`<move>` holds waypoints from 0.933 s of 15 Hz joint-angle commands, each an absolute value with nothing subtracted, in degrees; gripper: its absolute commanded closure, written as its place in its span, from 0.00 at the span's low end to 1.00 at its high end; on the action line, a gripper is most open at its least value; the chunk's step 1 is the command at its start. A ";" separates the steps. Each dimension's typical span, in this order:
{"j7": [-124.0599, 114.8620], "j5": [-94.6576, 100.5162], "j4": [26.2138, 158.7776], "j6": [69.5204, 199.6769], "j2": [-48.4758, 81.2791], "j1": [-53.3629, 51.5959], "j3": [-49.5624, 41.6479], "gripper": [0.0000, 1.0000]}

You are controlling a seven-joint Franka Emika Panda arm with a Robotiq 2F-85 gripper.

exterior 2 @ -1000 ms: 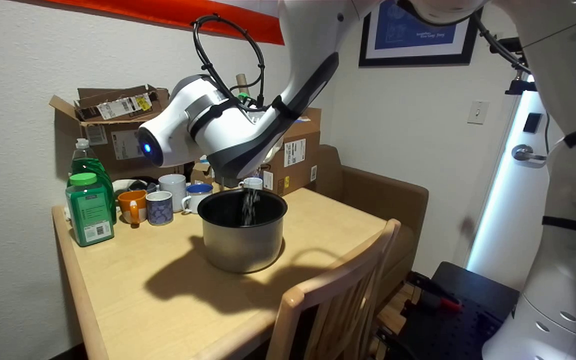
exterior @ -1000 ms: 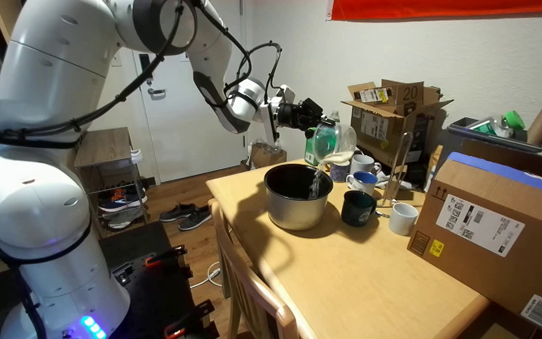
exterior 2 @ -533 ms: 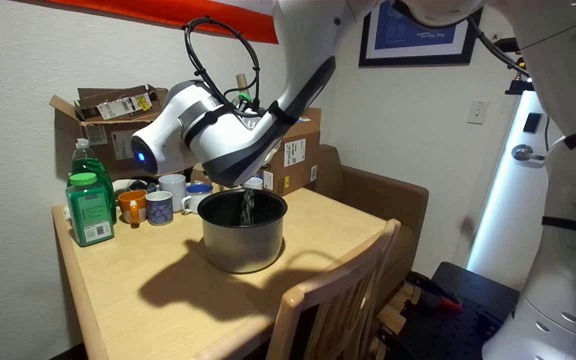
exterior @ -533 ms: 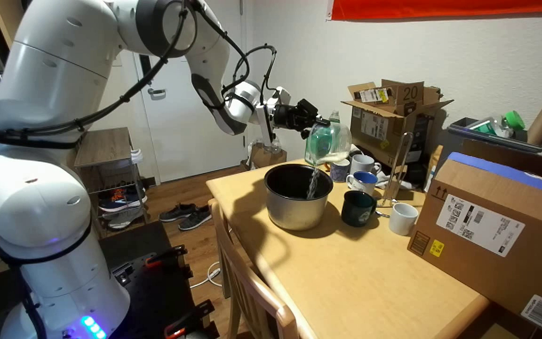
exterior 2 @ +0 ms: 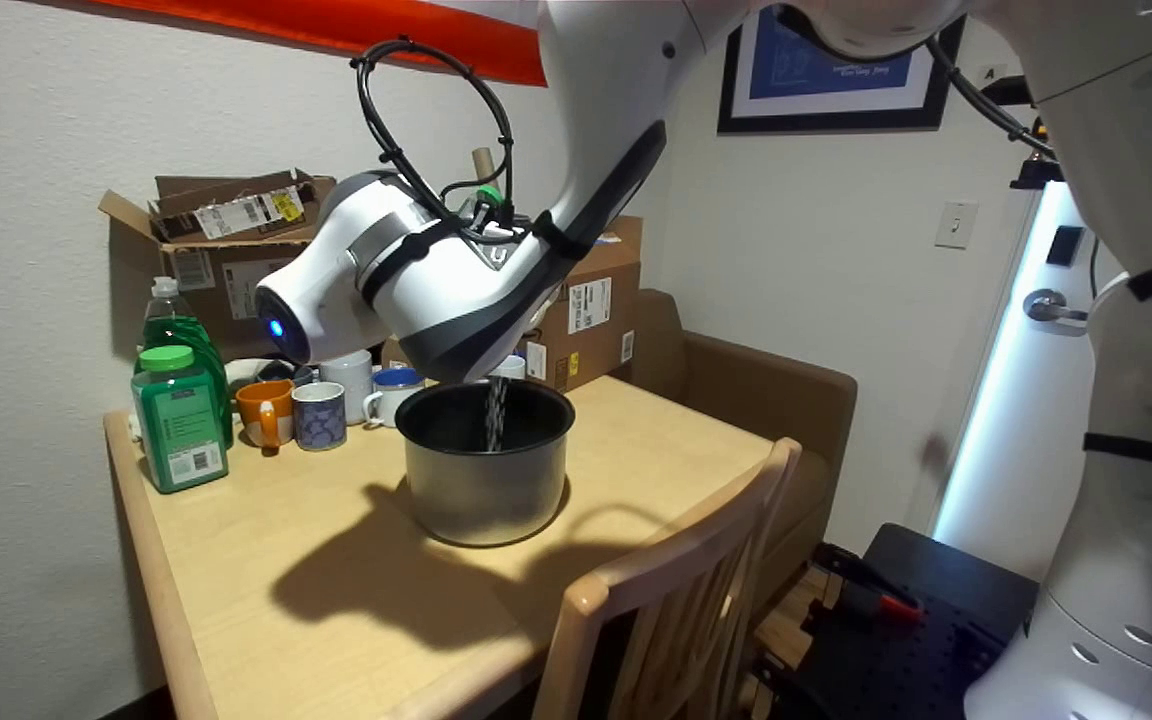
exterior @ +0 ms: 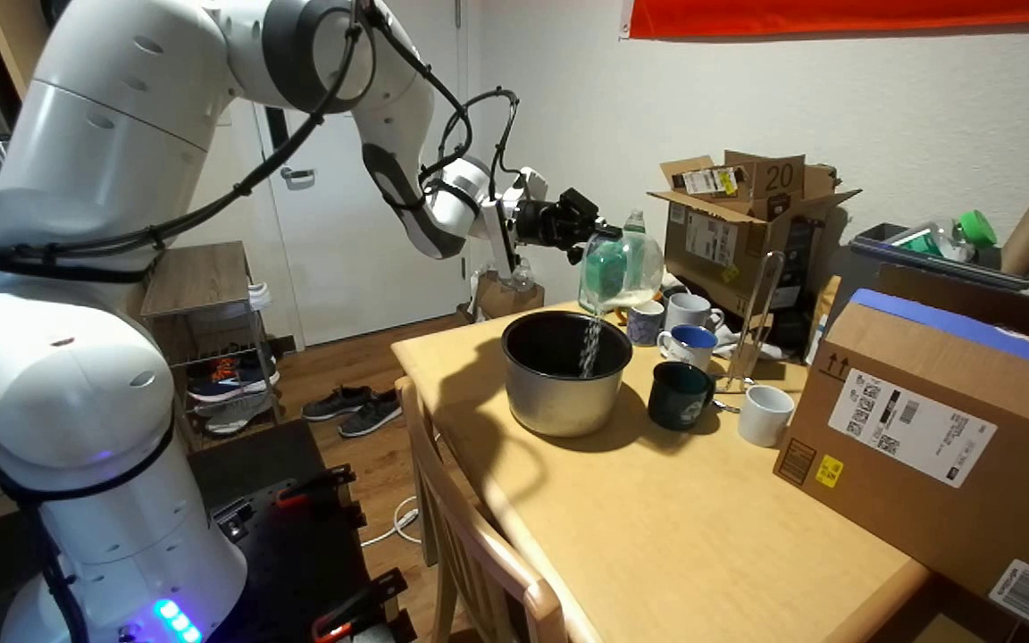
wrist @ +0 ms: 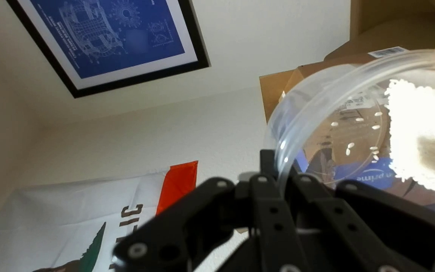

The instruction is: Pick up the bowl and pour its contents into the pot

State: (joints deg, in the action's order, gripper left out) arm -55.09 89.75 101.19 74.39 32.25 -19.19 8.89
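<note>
Claw [wrist: 281, 177]: I have it clamped on the rim of the bowl [wrist: 315, 109], almost fully together, lower middle of my wrist view.
Bowl: clear, round, tipped; right side there, just above and right of centre in an exterior view.
White grains [wrist: 406, 128]: heaped in it, a stream [exterior: 589, 346] dropping into the pot [exterior: 564, 402].
Pot: silver-grey, dark inside, upright on the surface [exterior: 693, 518], mid-frame in both exterior views.

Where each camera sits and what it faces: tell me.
An exterior view: near an end of the table, looking toward the door; arm and gripper show.
An exterior view: near the opposite end, looking toward the framed picture; arm shows.
Wrist view: mounted behind the fingers, looking over them into the bowl.
Both exterior views share the pot.
</note>
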 commanded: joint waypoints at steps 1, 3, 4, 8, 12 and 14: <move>-53.45 90.82 99.75 71.94 33.15 -19.25 9.42 0.97; -53.42 90.86 99.74 71.76 33.21 -19.27 9.42 0.97; -53.33 90.85 99.54 71.55 33.37 -19.32 9.44 0.97; -53.24 91.07 99.50 71.16 33.62 -19.35 9.46 0.97; -53.21 91.23 99.38 70.79 33.89 -19.40 9.48 0.97; -53.24 91.26 99.34 70.64 33.95 -19.39 9.49 0.97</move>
State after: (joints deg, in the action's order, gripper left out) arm -55.09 90.24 101.01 72.94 33.03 -19.33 8.95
